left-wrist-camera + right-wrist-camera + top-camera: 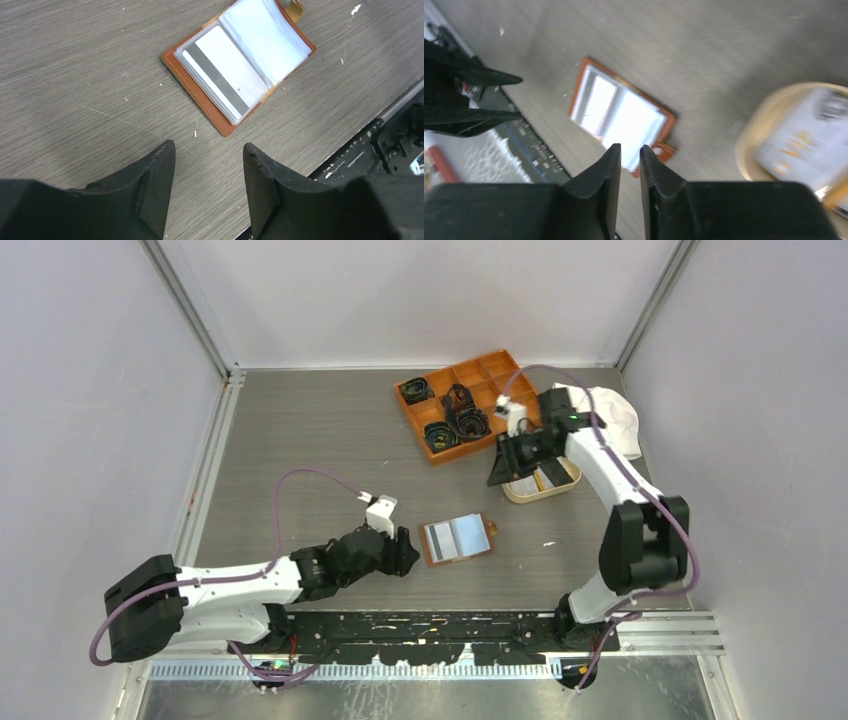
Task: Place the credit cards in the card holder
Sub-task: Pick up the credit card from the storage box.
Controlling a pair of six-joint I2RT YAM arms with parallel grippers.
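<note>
Lying open just beyond left jaws: card holder (pixel 240 62) | left jaws parted, empty | right jaws nearly closed, empty

Top external: fixed high behind the arm bases, looking steeply down, whole desk (pixel 300 440) in frame. Left wrist: low and close, facing the open card holder (pixel 240 65) past its own fingers (pixel 150 190). Right wrist: higher, farther back, blurred (tray edge at right). All three views share the card holder (pixel 458 538) (pixel 621 117).
</note>
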